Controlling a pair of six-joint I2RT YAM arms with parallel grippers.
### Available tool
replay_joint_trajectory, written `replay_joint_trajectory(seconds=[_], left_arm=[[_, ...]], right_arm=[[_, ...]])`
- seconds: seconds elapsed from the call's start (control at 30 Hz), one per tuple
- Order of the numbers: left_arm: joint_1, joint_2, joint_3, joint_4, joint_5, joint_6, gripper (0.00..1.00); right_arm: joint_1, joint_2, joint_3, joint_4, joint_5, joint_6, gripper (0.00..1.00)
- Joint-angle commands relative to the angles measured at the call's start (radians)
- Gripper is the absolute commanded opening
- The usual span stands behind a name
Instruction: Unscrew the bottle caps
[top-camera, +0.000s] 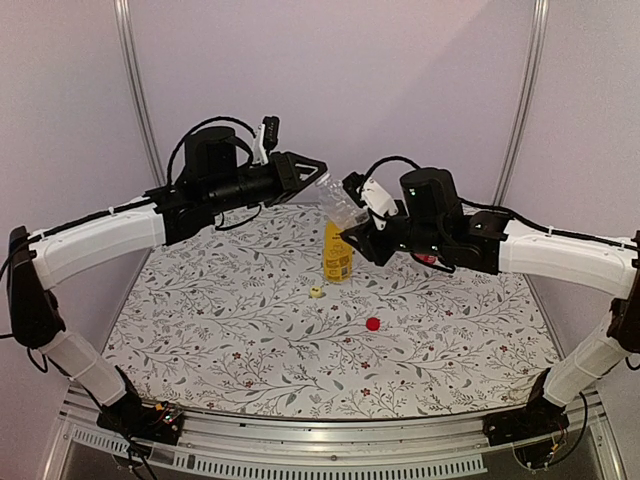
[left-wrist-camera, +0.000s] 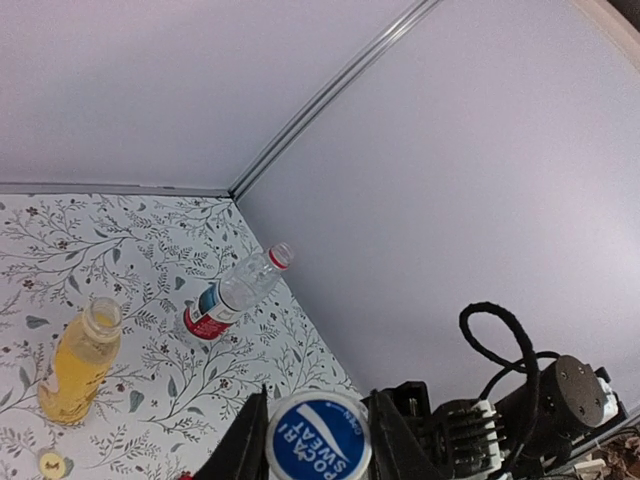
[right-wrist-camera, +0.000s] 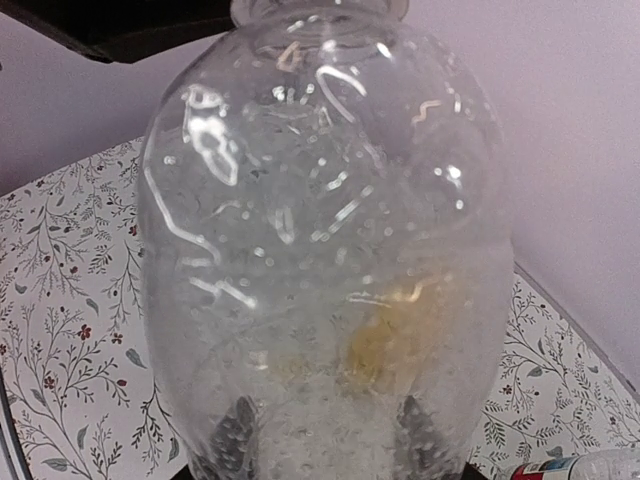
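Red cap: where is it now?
In the top view, the red cap lies on the table, right of the yellow cap and nearer the arms' bases.

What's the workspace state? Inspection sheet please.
Surface: floral table cover, flat.
Job's things: yellow cap and red cap loose on the cover; orange bottle upright, uncapped; red-label bottle upright; clear bottle held aloft.
Clutter: nothing seen.
Claws: left claw shut on blue cap; right claw shut on clear bottle.
Cables: black cable looped at each wrist, off the surface.
Surroundings: plain walls, metal corner posts.
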Motion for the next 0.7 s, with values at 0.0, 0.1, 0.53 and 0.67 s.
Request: replay_joint_trajectory(seconds=[0.0,0.1,0.53,0.67], left_arm=[[-0.044,0.018,0.056,-0.058,0.03,-0.002,0.36],[-0.042,0.001,0.038,-0.046,0.024,0.031,0.57],[0.074,-0.206,-0.216,0.231,0.268,0.27,0.98],[0.102,-0.209,-0.215,0.269,0.429,0.334,0.92]], right_arm=[[0.004,0.004,0.005,0.035,0.079,-0.014,0.3],[0.004,-0.019,-0.024,0.059,0.004,-0.003,0.3],[-0.033,-0.091,-0.104,0.087,-0.451,0.049,0.3],[-0.045,-0.104,-0.117,0.119,-0.621,0.067,0.31]])
